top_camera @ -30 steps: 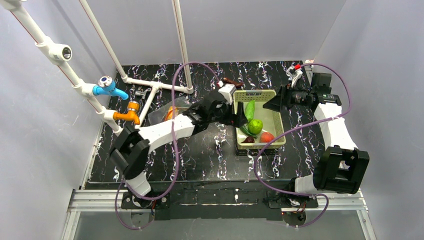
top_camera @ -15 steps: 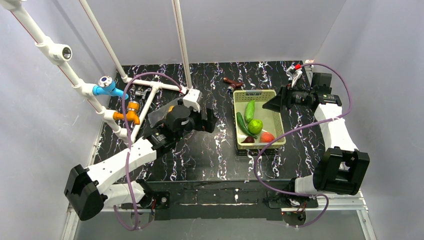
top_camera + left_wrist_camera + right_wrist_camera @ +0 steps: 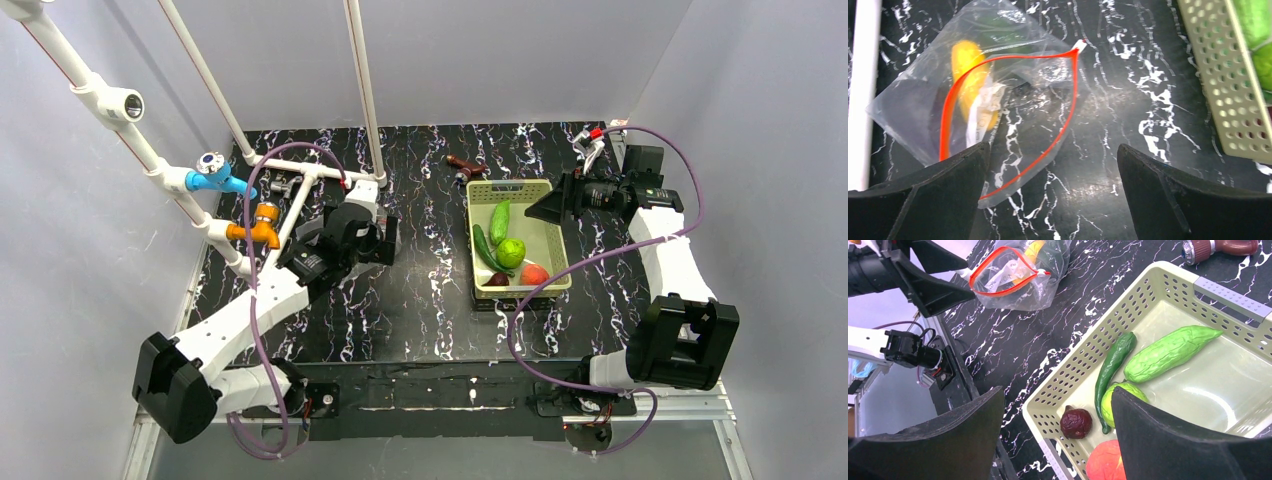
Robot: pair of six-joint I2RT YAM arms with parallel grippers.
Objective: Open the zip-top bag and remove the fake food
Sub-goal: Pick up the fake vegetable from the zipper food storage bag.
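We see a black table (image 3: 420, 300) veined with white, closed in by plain pale walls (image 3: 500, 60). A white pipe frame (image 3: 210, 75) rises on the left and carries a blue valve (image 3: 222, 180) and an orange valve (image 3: 262, 222). The zip-top bag (image 3: 1013, 130) lies flat on the left part of the table, just beside a white pipe. Its red-orange zipper strip (image 3: 1068, 115) is spread into an open loop. Inside it we make out a yellow piece (image 3: 968, 70) and a dark green piece (image 3: 1053, 255). The left gripper (image 3: 1052, 150) hangs over the bag with its jaws wide apart and nothing between them. On the right stands the yellow-green basket (image 3: 556, 250). It holds a pale green cucumber (image 3: 1168, 352), a slim dark green vegetable (image 3: 1113, 362), a green round fruit (image 3: 1118, 397), a red-orange tomato (image 3: 1105, 462) and a dark purple-brown piece (image 3: 1076, 422). A brown object (image 3: 1220, 247) with a handle lies on the table just beyond the basket's far end. The right gripper (image 3: 1057, 395) hovers at the basket's right side, its jaws also spread wide and empty. A second ago the left arm stretched across to the basket's left rim. Half a second ago it had swung back toward the middle, and now it sits further left, over the bag by the pipes. The right arm and the basket have stayed where they were.
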